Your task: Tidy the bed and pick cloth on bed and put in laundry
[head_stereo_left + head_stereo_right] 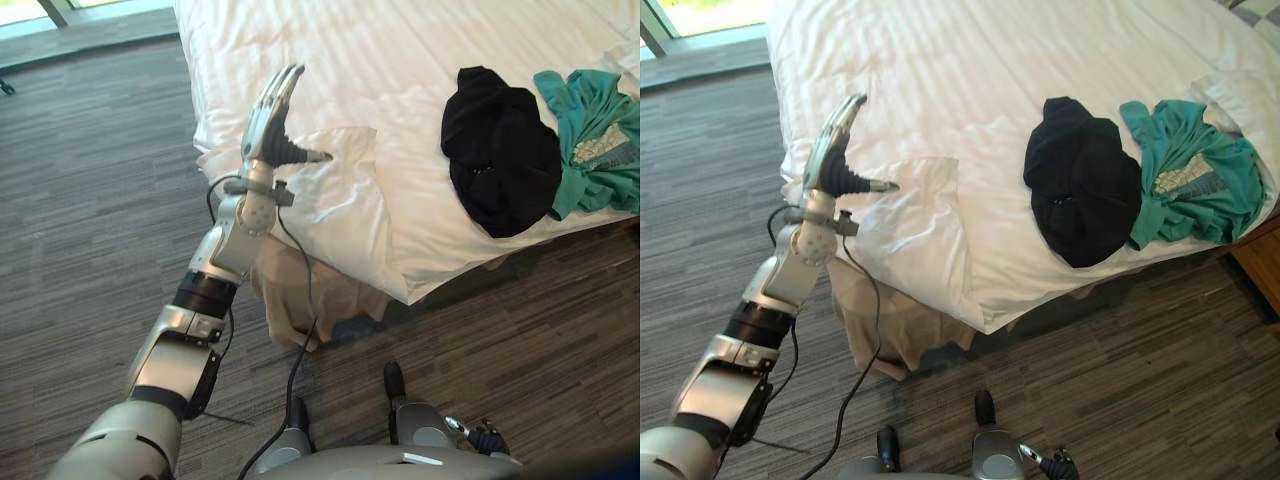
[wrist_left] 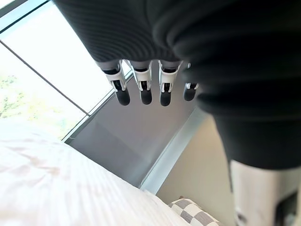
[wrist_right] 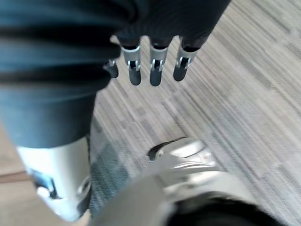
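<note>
Teal shirt (image 1: 1165,135) with unreadable pale print (image 1: 1185,178) touches black cloth (image 1: 1080,190) on bed (image 1: 970,80).

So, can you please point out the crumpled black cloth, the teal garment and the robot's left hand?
crumpled black cloth (image 1: 500,160), left eye view, middle of the heap.
teal garment (image 1: 572,105), left eye view, plain fabric near its upper edge.
left hand (image 1: 263,130), left eye view, middle of the hand, below the straight fingers.

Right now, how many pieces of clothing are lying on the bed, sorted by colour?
black garment: 1
teal garment: 1
Total: 2
</note>
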Controlling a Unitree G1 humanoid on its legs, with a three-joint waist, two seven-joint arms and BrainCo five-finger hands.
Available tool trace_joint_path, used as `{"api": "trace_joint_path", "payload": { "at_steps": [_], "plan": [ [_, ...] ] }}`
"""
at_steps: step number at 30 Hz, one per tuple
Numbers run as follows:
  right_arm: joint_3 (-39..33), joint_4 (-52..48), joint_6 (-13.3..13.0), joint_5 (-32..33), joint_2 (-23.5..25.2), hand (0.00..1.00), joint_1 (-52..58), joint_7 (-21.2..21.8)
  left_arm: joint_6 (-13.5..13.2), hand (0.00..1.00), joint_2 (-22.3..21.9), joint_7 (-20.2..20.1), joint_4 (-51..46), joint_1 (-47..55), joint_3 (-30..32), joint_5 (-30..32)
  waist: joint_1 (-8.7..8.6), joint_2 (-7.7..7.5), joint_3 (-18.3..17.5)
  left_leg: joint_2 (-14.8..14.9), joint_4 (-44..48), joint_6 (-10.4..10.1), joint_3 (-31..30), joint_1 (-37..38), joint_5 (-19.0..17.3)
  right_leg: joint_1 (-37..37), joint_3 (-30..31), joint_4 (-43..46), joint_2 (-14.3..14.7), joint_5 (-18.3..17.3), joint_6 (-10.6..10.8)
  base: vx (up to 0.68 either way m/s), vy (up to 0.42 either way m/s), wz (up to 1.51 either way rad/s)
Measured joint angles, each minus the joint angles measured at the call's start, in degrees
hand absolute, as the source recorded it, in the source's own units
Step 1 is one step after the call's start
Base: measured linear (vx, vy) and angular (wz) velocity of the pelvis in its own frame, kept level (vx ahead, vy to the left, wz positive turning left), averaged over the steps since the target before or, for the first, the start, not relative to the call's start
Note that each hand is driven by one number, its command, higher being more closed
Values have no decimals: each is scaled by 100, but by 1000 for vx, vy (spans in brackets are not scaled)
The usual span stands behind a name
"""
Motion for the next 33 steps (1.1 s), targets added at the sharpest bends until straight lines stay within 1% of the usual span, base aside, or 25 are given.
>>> {"api": "trace_joint_path", "payload": {
  "at_steps": [2, 5, 6, 8, 9, 11, 13, 14, 17, 18, 19, 20, 21, 24, 26, 29, 31, 33],
  "plan": [
    [41, -116, -14, 20, 1, 0, -4, -28, 38, 0, -11, 75, -2, -159, -64, 104, 3, 4, 32, 70, 222, -1, 71, -124, -78, -68, 17, 75, 7, 1, -2, 35, -3, -4],
    [122, -408, -63, 38, 12, 0, -128, -71, 242, 0, -4, 120, 6, -583, -112, 225, 17, 4, 264, 193, 815, -2, 298, -361, -321, -180, 102, 237, 42, 24, -39, 3, 22, -11],
    [125, -439, -70, 39, 15, 0, -162, -80, 285, 0, -8, 121, 7, -660, -112, 270, 16, 4, 309, 215, 914, 3, 301, -407, -373, -192, 105, 251, 50, 24, -39, -42, 36, -10],
    [217, -637, -112, 54, 21, 0, -171, -125, 493, 0, -14, 119, 27, -965, -118, 332, 31, -2, 347, 301, 1270, 53, 310, -734, -571, -429, 136, 335, 97, 24, -39, -54, 39, -12],
    [247, -674, -110, 88, 23, 0, -181, -140, 554, 0, -14, 103, 32, -1032, -117, 357, 40, -20, 385, 307, 1328, 53, 311, -781, -588, -459, 142, 347, 98, 24, -39, -66, 34, -5],
    [338, -808, -109, 252, 31, 0, -204, -178, 761, 0, -75, 13, 258, -1270, -107, 454, 75, -24, 505, 350, 1538, 46, 309, -929, -651, -542, 141, 397, 105, 25, -38, -70, 14, -4],
    [354, -872, -108, 307, 39, 0, -225, -178, 896, 0, -202, -144, 487, -1436, -92, 532, 166, 7, 574, 388, 1647, 47, 301, -993, -697, -560, 140, 411, 127, 25, -38, -68, -7, -4],
    [358, -876, -102, 321, 64, 0, -263, -175, 959, 0, -258, -222, 537, -1499, -91, 553, 181, 10, 576, 403, 1688, 54, 294, -1064, -704, -603, 119, 410, 129, 25, -38, -57, -10, 3],
    [451, -877, -97, 424, 148, 0, -375, -168, 967, 0, -287, -349, 641, -1595, -93, 580, 198, 9, 582, 457, 1805, 94, 292, -1240, -740, -713, 95, 410, 161, 25, -37, -79, -33, 1],
    [515, -883, -98, 429, 189, 0, -396, -165, 972, 0, -392, -363, 955, -1728, -93, 592, 235, 10, 592, 471, 1855, 94, 285, -1298, -740, -742, 91, 410, 168, 23, -36, -68, -26, 1],
    [538, -902, -99, 425, 204, 0, -402, -160, 972, 0, -414, -364, 1048, -1768, -93, 593, 248, 10, 615, 471, 1857, 95, 285, -1299, -740, -743, 93, 410, 168, 23, -35, -73, -24, -1],
    [556, -966, -102, 443, 195, 0, -418, -163, 974, 0, -451, -373, 1246, -1898, -94, 593, 271, 8, 694, 476, 1855, 109, 289, -1307, -750, -744, 92, 410, 169, 20, -32, -99, -23, -4],
    [561, -976, -101, 492, 202, 0, -477, -163, 974, 0, -449, -405, 1430, -2042, -93, 593, 280, -7, 772, 480, 1870, 133, 301, -1341, -764, -776, 94, 407, 169, 15, -31, -99, -23, -4],
    [575, -966, -100, 550, 204, 0, -619, -170, 974, 0, -439, -432, 1727, -2270, -89, 594, 283, -5, 814, 503, 1972, 154, 319, -1572, -771, -965, 96, 401, 168, 23, -19, -87, -23, -5],
    [594, -944, -102, 656, 215, 0, -763, -173, 974, 0, -441, -477, 2089, -2456, -81, 593, 285, -7, 891, 546, 2067, 161, 351, -1722, -767, -1103, 97, 400, 190, 74, -1, -60, -18, -13],
    [591, -940, -106, 723, 224, 0, -906, -194, 979, 0, -436, -661, 2494, -2641, 45, 609, 294, 9, 984, 557, 2074, 172, 419, -1794, -757, -1190, 133, 340, 196, 148, 10, 6, -2, -11],
    [572, -919, -104, 822, 255, 0, -985, -197, 982, 0, -424, -812, 2554, -2785, 80, 690, 301, 12, 990, 556, 2082, 191, 439, -1922, -743, -1318, 156, 313, 197, 188, 30, 45, 0, -5],
    [571, -845, -103, 919, 262, 0, -1107, -198, 979, 0, -430, -845, 2771, -2888, 104, 728, 305, 13, 1039, 549, 2087, 196, 445, -1933, -733, -1333, 162, 294, 192, 216, 35, 55, -1, -1]
  ]
}}
